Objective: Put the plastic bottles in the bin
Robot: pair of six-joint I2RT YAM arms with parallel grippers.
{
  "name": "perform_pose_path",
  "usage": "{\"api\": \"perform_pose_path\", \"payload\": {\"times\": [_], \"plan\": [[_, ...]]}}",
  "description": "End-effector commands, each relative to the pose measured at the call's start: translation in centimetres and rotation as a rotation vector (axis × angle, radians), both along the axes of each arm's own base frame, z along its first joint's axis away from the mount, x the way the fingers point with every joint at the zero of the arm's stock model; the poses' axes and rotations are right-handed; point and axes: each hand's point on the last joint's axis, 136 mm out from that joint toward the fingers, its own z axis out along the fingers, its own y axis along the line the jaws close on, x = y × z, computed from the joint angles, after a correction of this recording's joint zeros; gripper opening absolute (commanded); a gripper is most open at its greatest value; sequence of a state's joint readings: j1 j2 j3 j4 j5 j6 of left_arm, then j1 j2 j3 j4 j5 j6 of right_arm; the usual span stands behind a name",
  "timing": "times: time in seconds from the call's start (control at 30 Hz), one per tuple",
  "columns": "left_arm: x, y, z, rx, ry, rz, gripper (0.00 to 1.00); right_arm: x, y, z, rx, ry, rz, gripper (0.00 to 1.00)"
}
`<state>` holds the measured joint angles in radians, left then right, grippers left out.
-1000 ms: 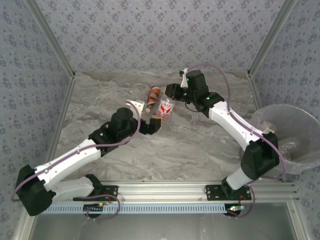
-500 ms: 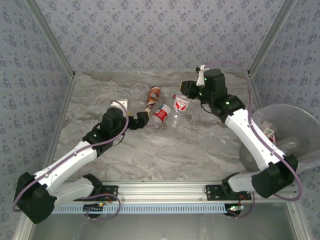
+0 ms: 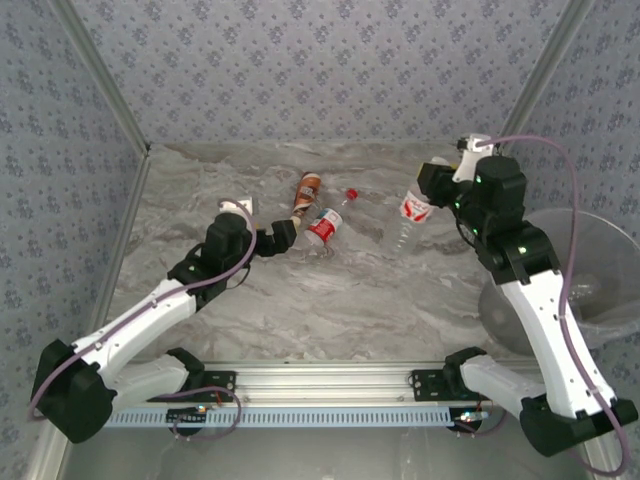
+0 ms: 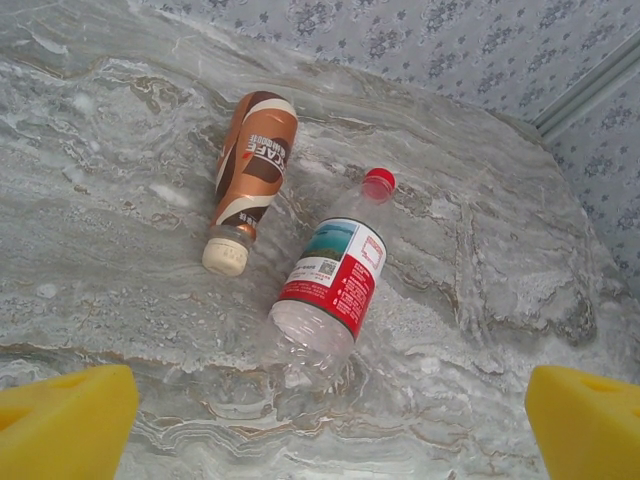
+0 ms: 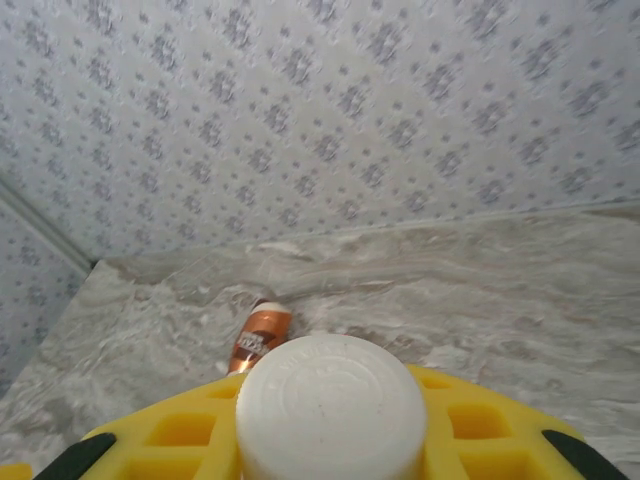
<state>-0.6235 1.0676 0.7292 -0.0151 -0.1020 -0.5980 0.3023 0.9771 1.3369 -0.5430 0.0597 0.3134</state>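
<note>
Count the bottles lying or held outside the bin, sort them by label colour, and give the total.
Brown-labelled bottle: 1
Red-and-white-labelled bottles: 2, the red-capped bottle lying down and the white-capped bottle in the right gripper
Total: 3

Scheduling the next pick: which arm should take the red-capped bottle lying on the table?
Left, I'd say. The left gripper is open and aimed at the red-capped bottle, close in front. The right gripper is shut on a white-capped bottle, over by the bin.
</note>
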Motion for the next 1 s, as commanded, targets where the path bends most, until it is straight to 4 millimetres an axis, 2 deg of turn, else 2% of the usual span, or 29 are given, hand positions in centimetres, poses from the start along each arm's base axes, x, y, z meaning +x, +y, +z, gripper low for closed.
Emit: {"api": "perform_pose_path", "payload": {"times": [0.0,0.13,0.27,0.43,0.53,0.6,0.67,0.8,0.97], "plan": [[0.7,0.2,0.1,-0.021,-0.005,0.035,1.00,-1.7,-2.6,1.6,-0.055,-0.051,-0.082,0.00],[1.0,0.1,-0.4,-0.018,0.006,0.039,0.99,-3.4,-4.6,2.8,-0.102,-0.073,-0.145,0.00],[1.3,-0.3,-0.4,-0.023,0.008,0.035,1.00,-5.5,-7.1,5.1,-0.170,-0.124,-0.240,0.00],[1.5,-0.5,-0.6,-0.014,0.012,0.029,0.99,-10.0,-11.7,9.2,-0.241,-0.242,-0.451,0.00],[1.6,-0.7,-0.7,-0.012,0.016,0.027,1.00,-12.5,-14.8,10.6,-0.286,-0.293,-0.617,0.00],[1.7,-0.8,-0.9,-0.011,0.020,0.023,0.99,-13.5,-16.1,10.9,-0.314,-0.307,-0.700,0.00],[1.8,-1.1,-1.0,-0.011,0.024,0.013,0.99,-13.8,-17.2,11.1,-0.377,-0.318,-0.779,0.00],[1.9,-1.6,-1.0,-0.016,0.034,-0.007,0.99,-12.6,-18.9,10.4,-0.537,-0.246,-0.909,0.00],[1.8,-1.7,-1.1,-0.018,0.042,-0.011,1.00,-11.3,-22.1,8.9,-0.525,-0.163,-1.037,0.00]]}}
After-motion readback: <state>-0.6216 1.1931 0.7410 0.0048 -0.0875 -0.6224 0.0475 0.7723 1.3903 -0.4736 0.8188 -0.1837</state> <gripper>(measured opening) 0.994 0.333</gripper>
